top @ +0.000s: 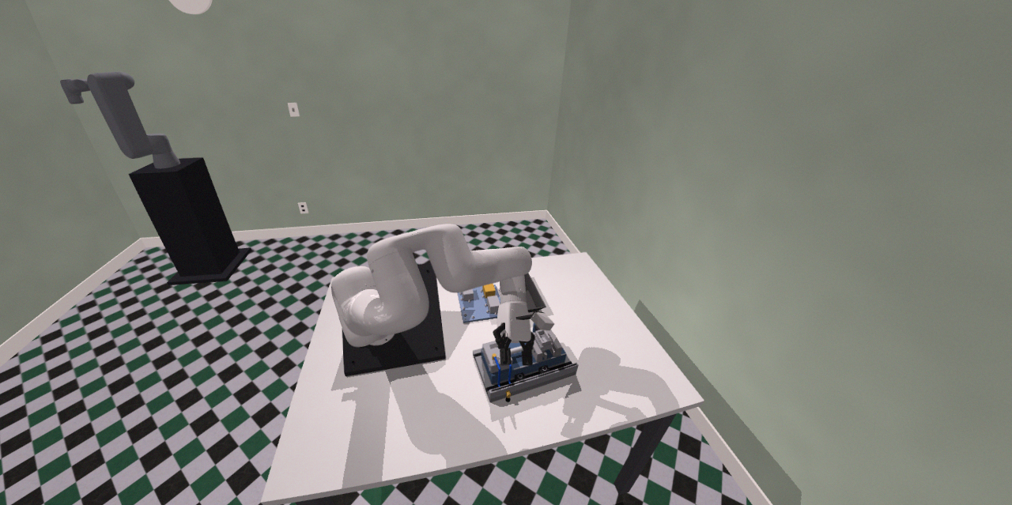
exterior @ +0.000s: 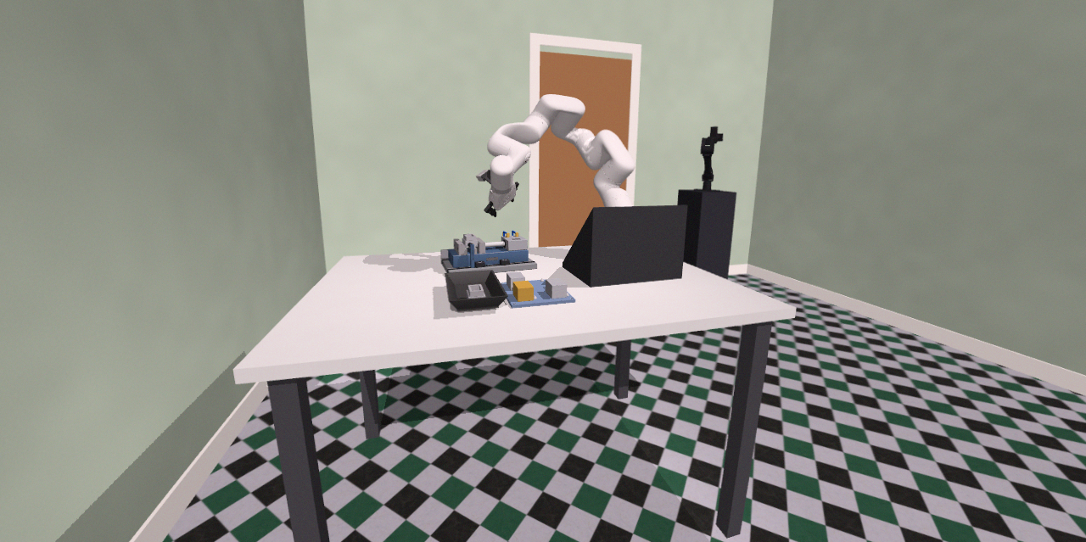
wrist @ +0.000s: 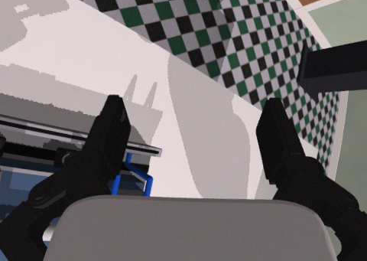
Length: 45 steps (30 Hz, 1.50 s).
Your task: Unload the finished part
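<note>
arm [top: 417, 254]: white, rounded | fingers: black | wrist plate [wrist: 189, 251]: grey, smooth

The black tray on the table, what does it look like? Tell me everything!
The black tray is a shallow, dark, open-topped box with sloping walls, plastic-looking. It sits flat on the white table, beside a blue plate carrying a yellow block and in front of the vise. A small grey part lies on its floor. The tool hangs open above the vise, away from the tray.

The glossy white plastic-looking arm [top: 396, 268] catches highlights above the smooth matt white bench [top: 622, 332]. The black pincer [wrist: 191, 144] looks matt; the blue-and-grey vise [exterior: 485, 250] looks like painted metal.
</note>
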### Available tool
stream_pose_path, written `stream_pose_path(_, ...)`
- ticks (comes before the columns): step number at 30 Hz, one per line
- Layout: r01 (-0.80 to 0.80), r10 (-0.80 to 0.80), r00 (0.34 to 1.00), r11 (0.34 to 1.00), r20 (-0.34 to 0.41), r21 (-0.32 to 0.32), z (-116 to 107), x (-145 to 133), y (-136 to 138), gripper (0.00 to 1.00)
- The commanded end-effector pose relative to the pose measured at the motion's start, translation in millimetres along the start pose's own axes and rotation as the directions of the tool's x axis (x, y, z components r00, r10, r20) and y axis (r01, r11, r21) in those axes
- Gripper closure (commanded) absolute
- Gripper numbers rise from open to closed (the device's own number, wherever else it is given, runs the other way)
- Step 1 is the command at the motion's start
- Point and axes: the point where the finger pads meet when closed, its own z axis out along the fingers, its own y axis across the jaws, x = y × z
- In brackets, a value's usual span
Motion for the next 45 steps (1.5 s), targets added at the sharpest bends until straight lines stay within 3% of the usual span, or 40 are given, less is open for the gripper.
stream_pose_path(1, -0.034, 0.032, 0.997, 0.999, 0.07, 0.025, -8, 1, -10, 0.0)
stream_pose_path(2, -0.093, 0.078, 0.982, 0.993, 0.171, 0.077, -23, 3, -26, 0.0)
stream_pose_path(8, -0.211, 0.145, 0.923, 0.965, 0.357, 0.153, -52, 7, -56, 0.0)
stream_pose_path(16, -0.406, 0.194, 0.759, 0.888, 0.621, 0.218, -96, 14, -101, 0.0)
stream_pose_path(18, -0.406, 0.194, 0.759, 0.888, 0.621, 0.218, -96, 14, -101, 0.0)
stream_pose_path(20, -0.484, 0.19, 0.67, 0.845, 0.718, 0.228, -114, 14, -121, 0.0)
stream_pose_path(24, -0.55, 0.179, 0.586, 0.805, 0.79, 0.225, -130, 15, -137, 0.0)
stream_pose_path(29, -0.561, 0.177, 0.57, 0.797, 0.802, 0.223, -132, 16, -139, 0.0)
stream_pose_path(30, -0.561, 0.177, 0.57, 0.797, 0.802, 0.223, -132, 16, -139, 1.0)
stream_pose_path(45, -0.561, 0.177, 0.57, 0.797, 0.802, 0.223, -132, 16, -139, 1.0)
